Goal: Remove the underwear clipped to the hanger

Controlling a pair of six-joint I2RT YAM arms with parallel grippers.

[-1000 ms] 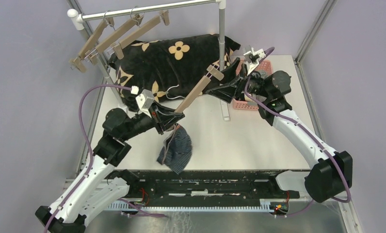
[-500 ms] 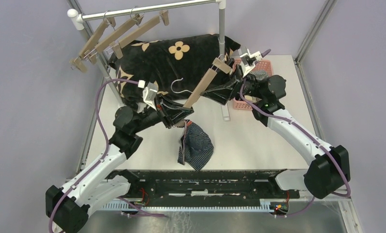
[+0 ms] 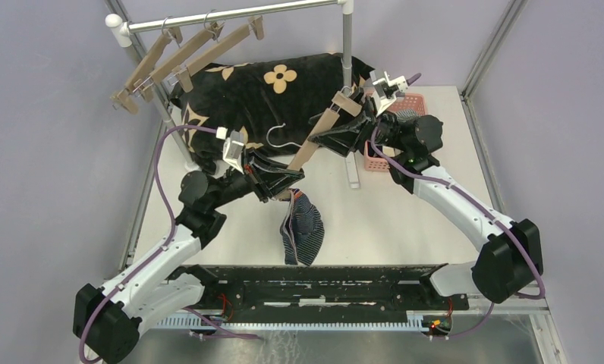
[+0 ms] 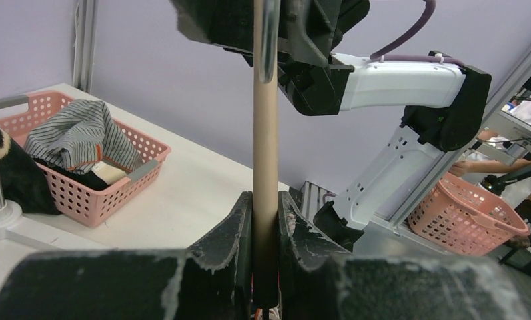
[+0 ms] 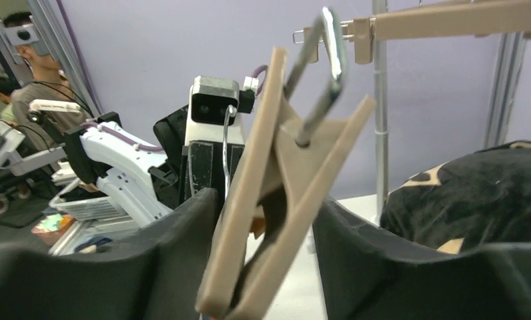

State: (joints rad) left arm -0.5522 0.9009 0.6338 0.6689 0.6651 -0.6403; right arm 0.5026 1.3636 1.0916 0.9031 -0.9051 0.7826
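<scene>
A wooden clip hanger [image 3: 314, 140] is held slanted above the table. My left gripper [image 3: 282, 182] is shut on the lower end of its bar [image 4: 265, 120]. The navy striped underwear [image 3: 303, 227] hangs from that lower end, just beside the left gripper. My right gripper [image 3: 335, 136] is at the hanger's upper end. In the right wrist view its fingers [image 5: 183, 253] stand either side of the upper clip [image 5: 283, 200], apart, with a gap on the right side. That clip holds no cloth. A grey-white striped underwear [image 4: 76, 137] lies in the pink basket [image 4: 83, 193] on a dark cloth.
A clothes rack [image 3: 231, 15] with three bare wooden hangers [image 3: 185, 53] stands at the back left, its right pole [image 3: 347, 68] close to my right gripper. A big black cloth with tan flowers [image 3: 253, 91] lies beneath it. The pink basket [image 3: 375, 161] sits behind the right arm.
My left arm moved right and forward with the hanger, which tilted up. The navy underwear swung right with it. My right gripper shifted left to the upper clip.
</scene>
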